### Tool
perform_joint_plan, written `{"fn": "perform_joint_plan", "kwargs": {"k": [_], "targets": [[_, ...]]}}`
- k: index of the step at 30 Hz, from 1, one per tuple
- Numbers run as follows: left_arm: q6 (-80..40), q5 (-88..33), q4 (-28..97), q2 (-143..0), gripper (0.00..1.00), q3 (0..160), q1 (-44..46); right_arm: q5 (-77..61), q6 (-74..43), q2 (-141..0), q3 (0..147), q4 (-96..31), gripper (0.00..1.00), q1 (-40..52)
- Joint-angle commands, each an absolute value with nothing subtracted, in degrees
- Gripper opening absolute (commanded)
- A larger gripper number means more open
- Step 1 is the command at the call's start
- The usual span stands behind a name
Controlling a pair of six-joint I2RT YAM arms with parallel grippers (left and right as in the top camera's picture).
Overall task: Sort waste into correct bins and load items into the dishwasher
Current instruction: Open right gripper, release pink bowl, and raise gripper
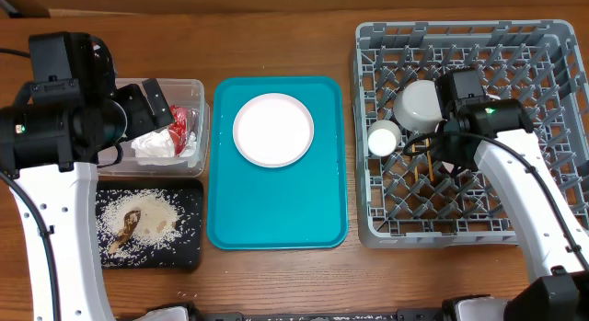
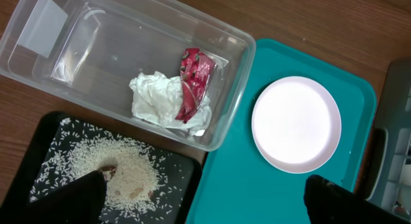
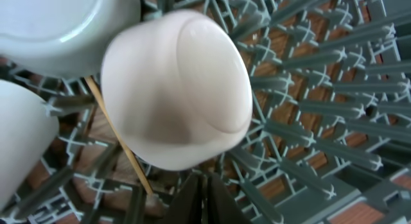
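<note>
Toward the counter's left edge we log the left gripper [image 2: 204,183] spread wide by the clear tub [image 2: 231,89], with napkin [image 2: 157,99] and red wrapper [image 2: 192,79] inside. Right gripper [image 3: 204,189] pinched narrow over the rack [image 3: 334,89] – pink plate [image 1: 272,129] mid-counter.

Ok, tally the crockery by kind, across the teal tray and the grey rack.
Plates: 1, the round pink plate.
Bowls: 2, a pale grey-green bowl and a pink bowl.
Cups: 1, a small white cup.
Total: 4.
</note>
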State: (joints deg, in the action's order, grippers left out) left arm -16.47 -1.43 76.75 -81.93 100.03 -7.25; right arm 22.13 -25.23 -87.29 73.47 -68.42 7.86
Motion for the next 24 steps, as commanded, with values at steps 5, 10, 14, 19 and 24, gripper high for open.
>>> {"fn": "perform_joint_plan", "kwargs": {"k": [5, 10, 14, 19, 24], "targets": [[-16.29, -1.04, 76.66, -82.3, 1.0, 100.62, -7.49, 27.86, -26.65, -86.91, 73.1, -60.16, 0.07, 6.55], [-16.29, -1.04, 76.66, -82.3, 1.0, 100.62, -7.49, 28.25, -29.47, -87.57, 72.99, -59.99, 0.07, 2.57], [-16.29, -1.04, 76.66, -82.3, 1.0, 100.62, -7.49, 25.54, -30.22, -89.3, 72.71, -60.25, 0.07, -0.64], [-16.29, -1.04, 76.66, -82.3, 0.99, 100.62, -7.49, 17.19, -27.97, -92.09, 72.69, -60.07, 0.07, -2.37], [-16.29, -1.04, 76.66, -82.3, 1.0, 100.62, -7.49, 1.06, -20.8, -94.0, 72.69, -60.36, 0.07, -2.26]]}}
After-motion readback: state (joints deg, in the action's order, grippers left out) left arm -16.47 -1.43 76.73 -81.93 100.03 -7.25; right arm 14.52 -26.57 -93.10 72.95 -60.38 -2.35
